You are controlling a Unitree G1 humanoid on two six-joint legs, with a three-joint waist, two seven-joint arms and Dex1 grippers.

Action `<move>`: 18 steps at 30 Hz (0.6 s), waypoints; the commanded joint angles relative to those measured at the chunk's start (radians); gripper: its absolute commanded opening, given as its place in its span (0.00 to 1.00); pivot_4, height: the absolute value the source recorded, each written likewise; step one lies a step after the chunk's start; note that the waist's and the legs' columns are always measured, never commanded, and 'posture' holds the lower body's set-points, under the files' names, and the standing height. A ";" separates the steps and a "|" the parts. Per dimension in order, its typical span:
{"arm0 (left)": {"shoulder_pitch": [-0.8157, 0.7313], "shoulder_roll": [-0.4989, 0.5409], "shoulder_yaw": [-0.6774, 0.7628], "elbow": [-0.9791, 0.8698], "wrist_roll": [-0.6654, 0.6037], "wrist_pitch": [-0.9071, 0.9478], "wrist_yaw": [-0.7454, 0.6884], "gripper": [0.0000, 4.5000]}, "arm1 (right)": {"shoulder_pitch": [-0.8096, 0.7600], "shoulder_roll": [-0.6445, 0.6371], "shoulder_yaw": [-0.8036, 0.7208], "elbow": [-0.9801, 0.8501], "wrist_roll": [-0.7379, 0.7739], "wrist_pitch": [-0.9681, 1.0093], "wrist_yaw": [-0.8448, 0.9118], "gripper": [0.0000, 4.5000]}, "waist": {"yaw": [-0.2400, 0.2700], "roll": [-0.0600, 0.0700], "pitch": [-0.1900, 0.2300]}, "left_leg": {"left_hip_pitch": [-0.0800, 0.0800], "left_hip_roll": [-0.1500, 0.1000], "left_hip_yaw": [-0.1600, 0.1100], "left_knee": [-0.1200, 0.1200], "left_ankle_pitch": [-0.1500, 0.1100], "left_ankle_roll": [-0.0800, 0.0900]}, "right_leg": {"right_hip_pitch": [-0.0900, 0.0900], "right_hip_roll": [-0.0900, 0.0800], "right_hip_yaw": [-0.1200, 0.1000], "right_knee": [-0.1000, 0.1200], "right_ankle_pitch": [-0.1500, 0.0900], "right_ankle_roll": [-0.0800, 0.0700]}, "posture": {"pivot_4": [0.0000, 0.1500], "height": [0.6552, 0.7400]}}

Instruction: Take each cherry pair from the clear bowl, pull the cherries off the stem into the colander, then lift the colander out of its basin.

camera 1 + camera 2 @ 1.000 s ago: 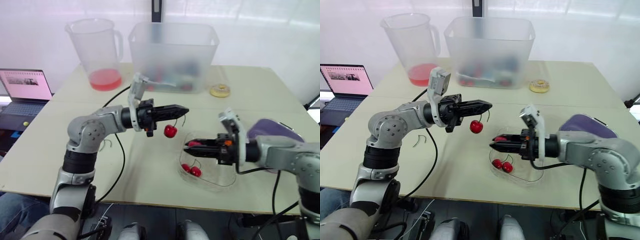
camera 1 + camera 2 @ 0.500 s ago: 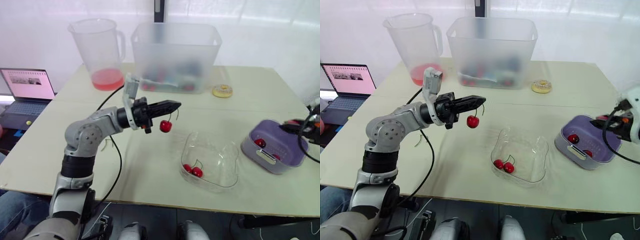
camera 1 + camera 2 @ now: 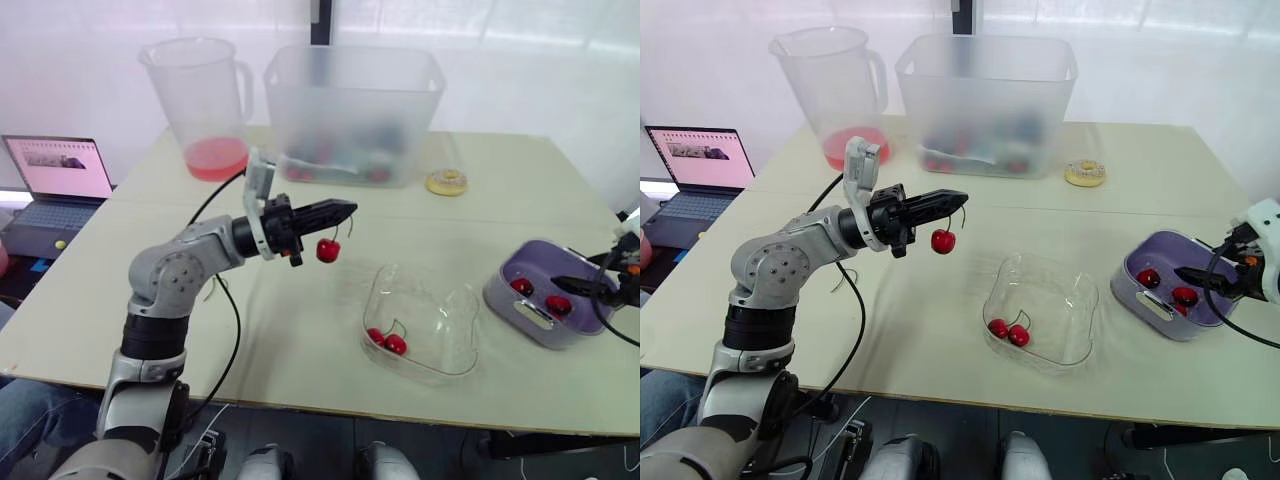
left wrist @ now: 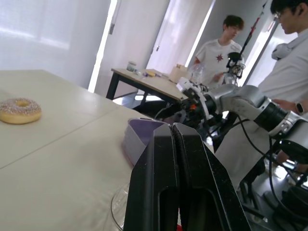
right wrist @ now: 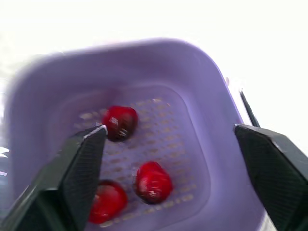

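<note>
On the bench (image 3: 300, 330), left claw (image 3: 345, 209) is clenched on a stem (image 3: 339, 230), held up in the air. A single cherry (image 3: 327, 250) hangs from it, clear of the surface. The left wrist view shows both fingers pressed flat together.

Clear bowl (image 3: 420, 372) sits on the bench between the two claws, lower than the hanging cherry and toward the robot's right of it. One cherry pair (image 3: 386, 341) lies inside it, near its front left wall.

Purple colander (image 3: 500, 292) stands at the bench's right edge, well apart from the left claw, with the bowl in between. Cannot tell it apart from its basin. Three loose cherries (image 5: 153, 182) lie on its perforated floor.

Right claw (image 5: 168, 132) hovers over the colander, released, fingers spread wide, gripping nothing.

Behind, at the far side:
- pitcher (image 3: 200, 100) with red liquid in its bottom
- big frosted tub (image 3: 350, 110) with contents too blurred to name
- donut (image 3: 446, 181) just right of the tub

Laptop (image 3: 60, 180) sits off the left edge. Black cable (image 3: 232, 330) loops across the bench by the left arm. Two people (image 4: 219, 53) stand beyond the bench in the left wrist view.
</note>
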 commanded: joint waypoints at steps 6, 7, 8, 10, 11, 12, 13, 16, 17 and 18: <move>-0.103 -0.052 0.041 0.015 -0.072 0.024 0.031 0.00 | -0.230 0.109 -0.127 -0.454 0.507 0.453 -0.041 0.99 | 0.001 -0.001 0.000 | 0.000 0.003 -0.003 0.000 0.000 -0.001 | 0.001 0.003 0.000 -0.001 0.000 0.000 | 1.00 0.62; -0.105 -0.054 0.035 0.014 -0.077 0.031 0.026 0.00 | -0.241 0.161 -0.114 -0.506 0.555 0.479 -0.082 0.99 | 0.001 -0.002 0.000 | 0.000 0.003 -0.004 0.000 0.000 -0.001 | 0.002 0.003 0.000 -0.001 0.000 0.000 | 1.00 0.62; -0.106 -0.057 0.030 0.010 -0.084 0.039 0.023 0.00 | -0.254 0.236 -0.098 -0.553 0.612 0.500 -0.145 0.99 | 0.002 -0.002 0.000 | 0.000 0.004 -0.004 0.000 0.000 -0.001 | 0.002 0.003 0.000 -0.002 0.000 0.000 | 1.00 0.62; -0.109 -0.063 0.022 0.003 -0.095 0.052 0.020 0.00 | -0.259 0.373 -0.069 -0.625 0.703 0.518 -0.255 0.99 | 0.002 -0.002 0.000 | 0.000 0.003 -0.004 0.001 0.001 -0.001 | 0.003 0.003 0.000 -0.001 0.000 0.000 | 1.00 0.62; -0.111 -0.065 0.019 0.001 -0.099 0.057 0.018 0.00 | -0.258 0.426 -0.059 -0.647 0.735 0.523 -0.301 0.99 | 0.002 -0.002 0.000 | 0.000 0.003 -0.004 0.001 0.001 -0.001 | 0.003 0.002 0.000 -0.001 0.000 0.000 | 1.00 0.62; -0.113 -0.067 0.017 0.000 -0.099 0.058 0.018 0.00 | -0.257 0.490 -0.040 -0.666 0.761 0.517 -0.353 0.99 | 0.003 -0.002 0.000 | 0.000 0.003 -0.004 0.001 0.001 -0.001 | 0.002 0.002 0.000 0.000 0.000 0.000 | 1.00 0.62; -0.115 -0.069 0.016 -0.001 -0.099 0.059 0.018 0.00 | -0.258 0.533 -0.029 -0.678 0.782 0.514 -0.395 0.99 | 0.004 -0.002 0.000 | -0.001 0.002 -0.004 0.001 0.001 -0.001 | 0.002 0.002 0.000 0.000 0.000 0.000 | 1.00 0.62; -0.121 -0.072 0.015 -0.003 -0.102 0.066 0.018 0.00 | -0.268 0.650 0.029 -0.706 0.811 0.489 -0.499 0.99 | 0.003 -0.002 0.000 | -0.001 0.001 -0.004 0.001 0.001 -0.001 | 0.001 0.002 0.000 0.000 0.000 0.000 | 1.00 0.62; -0.122 -0.072 0.015 -0.003 -0.103 0.067 0.018 0.00 | -0.271 0.675 0.042 -0.710 0.817 0.482 -0.523 0.99 | 0.003 -0.002 0.000 | -0.001 0.000 -0.004 0.001 0.001 -0.001 | 0.001 0.001 0.000 0.000 0.000 0.000 | 1.00 0.62; -0.123 -0.072 0.016 -0.002 -0.103 0.068 0.018 0.00 | -0.273 0.688 0.048 -0.711 0.823 0.477 -0.540 0.99 | 0.002 -0.002 0.000 | -0.001 0.000 -0.004 0.001 0.001 -0.001 | 0.001 0.001 0.000 0.000 0.000 0.000 | 1.00 0.62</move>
